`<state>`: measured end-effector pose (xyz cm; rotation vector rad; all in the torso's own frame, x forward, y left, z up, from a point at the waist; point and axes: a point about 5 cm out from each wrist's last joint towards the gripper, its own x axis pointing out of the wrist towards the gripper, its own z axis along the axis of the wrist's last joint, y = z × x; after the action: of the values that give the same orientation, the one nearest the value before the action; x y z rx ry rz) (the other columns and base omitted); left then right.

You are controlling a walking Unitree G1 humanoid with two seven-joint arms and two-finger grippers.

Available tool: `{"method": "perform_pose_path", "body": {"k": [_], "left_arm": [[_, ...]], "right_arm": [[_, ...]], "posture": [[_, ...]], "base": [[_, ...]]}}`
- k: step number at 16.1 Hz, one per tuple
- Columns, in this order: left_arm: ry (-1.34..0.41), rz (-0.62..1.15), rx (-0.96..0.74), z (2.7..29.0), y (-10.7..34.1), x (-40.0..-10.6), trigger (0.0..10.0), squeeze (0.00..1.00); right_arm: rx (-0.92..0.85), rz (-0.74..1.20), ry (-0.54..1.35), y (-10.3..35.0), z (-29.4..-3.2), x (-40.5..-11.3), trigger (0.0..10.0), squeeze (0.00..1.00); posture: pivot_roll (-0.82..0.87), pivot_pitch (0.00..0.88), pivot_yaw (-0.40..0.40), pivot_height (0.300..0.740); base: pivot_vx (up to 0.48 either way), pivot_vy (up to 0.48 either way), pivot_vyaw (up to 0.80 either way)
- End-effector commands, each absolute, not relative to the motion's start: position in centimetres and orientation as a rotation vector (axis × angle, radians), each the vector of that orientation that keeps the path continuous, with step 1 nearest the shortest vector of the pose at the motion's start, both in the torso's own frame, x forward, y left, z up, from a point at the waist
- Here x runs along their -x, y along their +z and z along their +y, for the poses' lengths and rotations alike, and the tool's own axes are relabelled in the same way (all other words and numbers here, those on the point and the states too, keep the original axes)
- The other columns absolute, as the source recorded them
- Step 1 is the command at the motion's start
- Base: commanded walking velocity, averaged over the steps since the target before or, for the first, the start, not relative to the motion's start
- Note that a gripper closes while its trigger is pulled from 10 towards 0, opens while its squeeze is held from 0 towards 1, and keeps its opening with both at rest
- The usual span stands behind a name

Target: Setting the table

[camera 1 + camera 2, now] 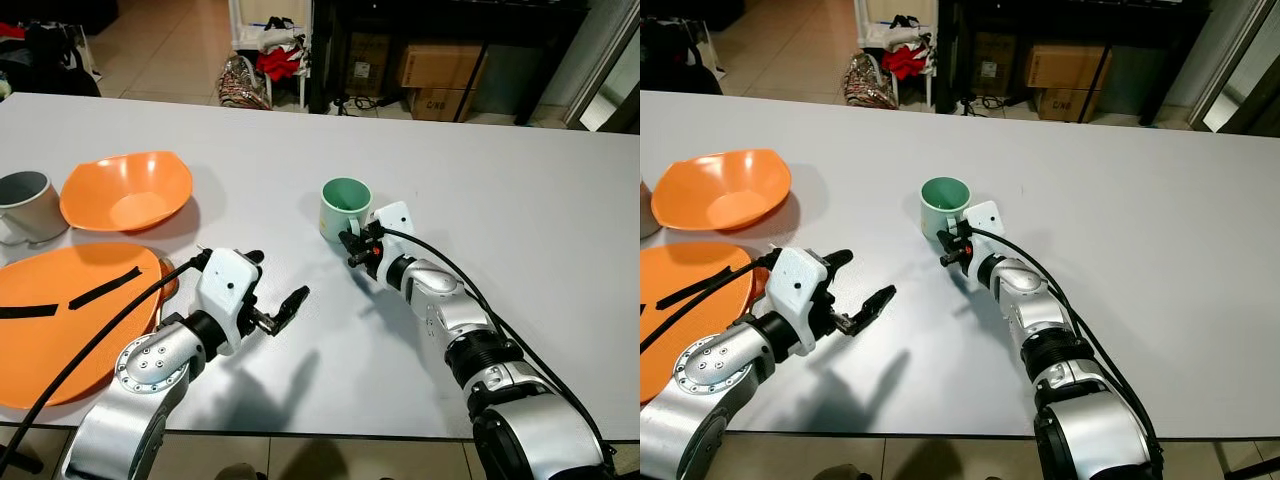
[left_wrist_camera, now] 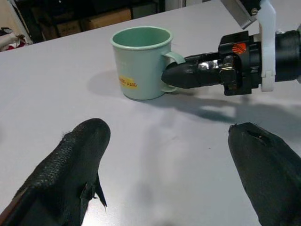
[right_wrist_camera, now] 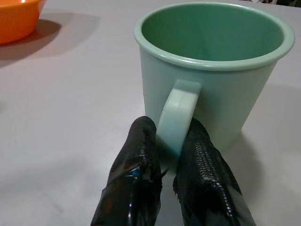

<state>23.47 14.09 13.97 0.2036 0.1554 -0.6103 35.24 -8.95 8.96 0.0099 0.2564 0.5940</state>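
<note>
1. One green mug point(image 1: 345, 208) is the thing in hand; it stands upright and empty on the white table point(image 1: 520, 200), roughly mid-table, with its handle point(image 3: 178, 115) turned toward the robot.
2. The right gripper point(image 3: 171, 157) sits at the near side of the mug, its two black fingers point(image 3: 134, 174) closed on either side of the handle and pinching it near the handle's middle.
3. The left gripper point(image 1: 262, 292) hovers above bare table, near the mug on its left and a little closer to the robot, with its fingers spread apart and nothing between them.
4. Left of the mug lies an orange bowl point(image 1: 128, 192); farther left stands a grey mug point(image 1: 30, 205) at the table edge, and an orange plate point(image 1: 60, 320) lies nearer the robot than the bowl.
5. Handling, as I judge it: the mug looks like rigid plastic or enamel, light when empty, with a smooth surface that could slip between the pads.
6. The handle is the sensible hold, being flat-sided and stiff, but a pinch near its middle may still let the mug swing or tip on lifting.
7. A small yellow sticker point(image 2: 128, 82) marks the mug's side, well clear of the grip.
</note>
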Motion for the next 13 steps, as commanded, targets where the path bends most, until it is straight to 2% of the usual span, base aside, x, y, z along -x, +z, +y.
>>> {"method": "perform_pose_path", "body": {"k": [1,2,3,8,11,13], "left_arm": [[-0.631,0.153,-0.2,13.7,14.2,-23.6,10.0,0.0],[-0.631,0.153,-0.2,13.7,14.2,-23.7,10.0,0.0],[-0.633,0.155,-0.201,13.7,14.2,-23.8,10.0,0.0],[-0.621,0.135,-0.185,14.2,14.7,-24.0,10.0,0.0],[-0.62,0.115,-0.175,14.3,15.2,-24.3,10.0,0.0],[-0.626,0.106,-0.173,14.5,15.4,-24.1,10.0,0.0]], "right_arm": [[-0.002,0.261,0.607,9.1,-9.1,-35.4,10.0,0.0],[0.0,0.26,0.607,9.1,-9.1,-35.5,10.0,0.68],[-0.003,0.257,0.612,9.2,-9.1,-35.5,10.0,1.0],[0.003,0.21,0.628,10.1,-10.1,-34.9,10.0,1.0],[-0.024,0.186,0.666,10.8,-11.0,-32.6,10.0,1.0],[-0.047,0.215,0.663,10.9,-12.1,-29.9,10.0,1.0]], "posture": [[0.11,0.041,-0.045,0.74],[0.11,0.038,-0.045,0.74],[0.1,0.034,-0.044,0.74],[0.08,0.011,-0.031,0.74],[0.07,0.0,-0.022,0.74],[0.06,0.0,-0.009,0.74]], "base": [[0.0,0.0,0.0],[0.0,0.0,0.0],[0.0,0.0,0.0],[0.0,0.0,0.0],[0.0,0.0,0.0],[0.0,0.0,0.0]]}}
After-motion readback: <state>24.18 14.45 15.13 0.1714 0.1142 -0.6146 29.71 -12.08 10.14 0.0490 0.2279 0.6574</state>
